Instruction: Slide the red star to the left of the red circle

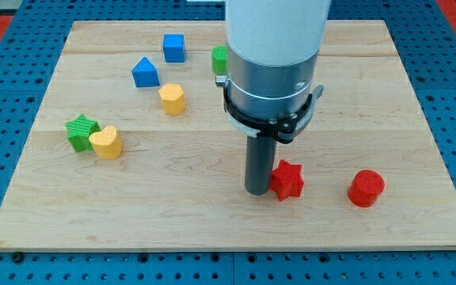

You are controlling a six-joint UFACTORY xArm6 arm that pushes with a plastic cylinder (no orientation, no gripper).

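The red star point(288, 180) lies on the wooden board point(228, 229) at the lower middle-right. The red circle point(366, 188), a short cylinder, stands to the star's right with a gap between them. My tip point(258, 191) rests on the board just left of the red star, touching or almost touching its left side. The arm's white and grey body rises above it and hides part of the board behind.
A green block point(219, 58) is half hidden behind the arm at the top. A blue cube point(173, 47), a blue house-shaped block point(144, 73) and a yellow block point(172, 99) lie at upper left. A green star point(80, 131) touches a yellow heart point(107, 142) at left.
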